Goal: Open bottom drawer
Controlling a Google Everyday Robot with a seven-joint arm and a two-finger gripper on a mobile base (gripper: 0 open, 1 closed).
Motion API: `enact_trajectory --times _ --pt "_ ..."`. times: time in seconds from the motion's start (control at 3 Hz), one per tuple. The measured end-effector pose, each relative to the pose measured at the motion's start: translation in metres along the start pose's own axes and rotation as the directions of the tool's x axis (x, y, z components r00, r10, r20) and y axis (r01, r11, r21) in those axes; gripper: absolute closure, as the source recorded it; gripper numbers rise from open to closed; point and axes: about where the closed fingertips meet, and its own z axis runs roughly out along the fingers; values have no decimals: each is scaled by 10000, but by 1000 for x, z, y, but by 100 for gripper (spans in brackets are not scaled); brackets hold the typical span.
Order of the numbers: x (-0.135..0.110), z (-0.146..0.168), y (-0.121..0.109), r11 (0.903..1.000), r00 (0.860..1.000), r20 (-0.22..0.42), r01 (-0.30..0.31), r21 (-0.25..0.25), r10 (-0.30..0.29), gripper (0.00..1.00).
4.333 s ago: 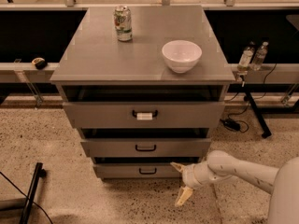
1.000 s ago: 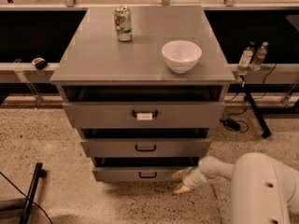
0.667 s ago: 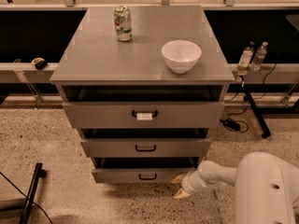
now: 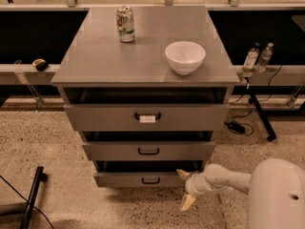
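My gripper [image 4: 186,189] sits low at the right end of the bottom drawer [image 4: 119,179], lowest of three. Fingers spread, holding nothing. The handle [image 4: 150,180] runs horizontally at mid-front, view-left of me, so the next move is probably sideways.

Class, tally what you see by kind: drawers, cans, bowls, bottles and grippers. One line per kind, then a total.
Drawers: 3 (top drawer, middle drawer, bottom drawer)
Cans: 1 (can)
Bowls: 1 (white bowl)
Bottles: 2 (bottle nearer the cabinet, bottle beyond it)
Grippers: 1 (gripper, at the bottom drawer's right end, jaws spread)
Total: 8
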Motion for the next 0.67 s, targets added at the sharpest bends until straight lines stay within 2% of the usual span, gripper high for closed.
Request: enact_trajectory --times 0.67 --pt "18 31 -48 9984 9987 -218 -464 -314 457 0"
